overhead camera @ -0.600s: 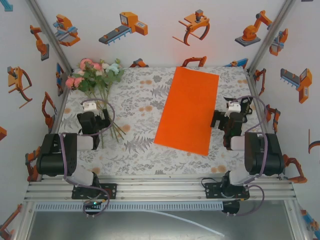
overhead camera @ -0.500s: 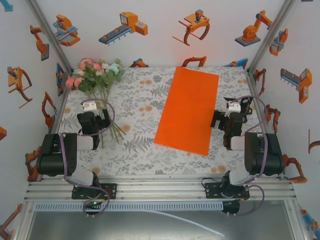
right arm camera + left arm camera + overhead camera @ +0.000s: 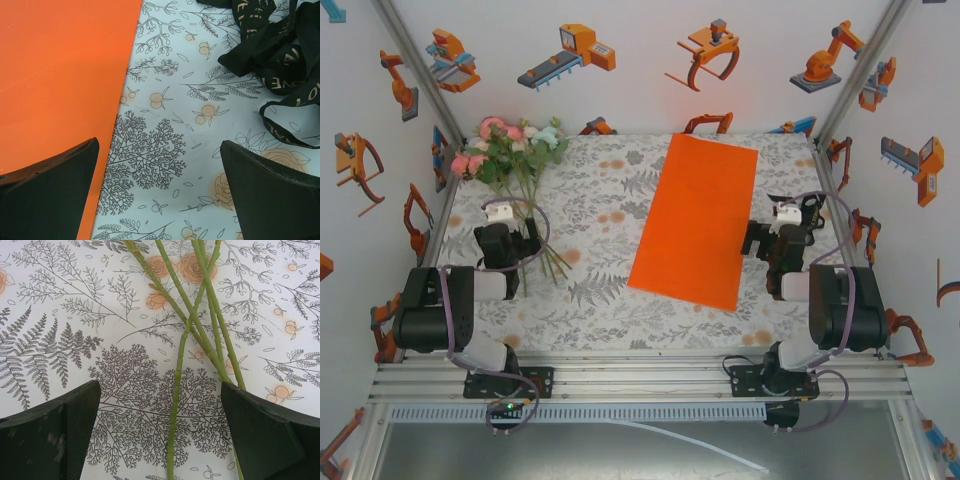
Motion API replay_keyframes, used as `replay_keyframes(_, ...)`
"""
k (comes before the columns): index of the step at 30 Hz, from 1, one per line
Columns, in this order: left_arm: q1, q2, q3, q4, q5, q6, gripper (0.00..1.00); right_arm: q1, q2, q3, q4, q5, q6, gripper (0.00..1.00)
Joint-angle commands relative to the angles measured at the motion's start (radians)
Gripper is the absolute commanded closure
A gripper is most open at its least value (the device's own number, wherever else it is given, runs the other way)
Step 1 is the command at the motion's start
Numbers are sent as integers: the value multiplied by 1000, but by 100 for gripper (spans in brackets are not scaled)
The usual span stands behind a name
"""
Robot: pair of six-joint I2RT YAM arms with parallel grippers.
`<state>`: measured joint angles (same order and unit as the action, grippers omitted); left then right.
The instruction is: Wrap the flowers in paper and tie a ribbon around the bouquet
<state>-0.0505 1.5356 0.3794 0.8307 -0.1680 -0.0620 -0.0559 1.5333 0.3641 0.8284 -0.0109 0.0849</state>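
Both sets of fingers (image 3: 45, 435) gape wide; orange paper (image 3: 698, 220) lies flat, black ribbon (image 3: 265, 50) crumpled.

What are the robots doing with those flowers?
Nothing is wrapped yet. The flowers lie on the left of the table, and the left arm holds open jaws over their stems. The orange paper lies flat. The right arm hangs, jaws open, between the paper's edge and the black ribbon.

Plain bright orange paper (image 3: 695, 222). Flowers (image 3: 510, 150): pink, white, pale blue-green blooms, green stems. Black ribbon (image 3: 270, 50), pale gold lettering. Counter cover (image 3: 600, 290) pale grey with dark ferns, orange roses.
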Motion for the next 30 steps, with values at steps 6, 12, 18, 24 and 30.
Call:
replay_keyframes(6,6,9,21,24,-4,12,3,-7,11,22,46,2,-4,1)
replay_keyframes(12,6,9,21,24,-4,12,3,-7,9,22,48,4,-2,1)
replay_keyframes(18,16,5,19,23,11,6,3,-7,-372,113,-489,202,201,1)
replay_keyframes(24,20,2,19,24,12,2,3,-2,-654,335,-1197,50,505,6)
replay_keyframes(30,0,-272,42,-219,-93,-15,3,22,-677,462,-1586,-226,528,7)
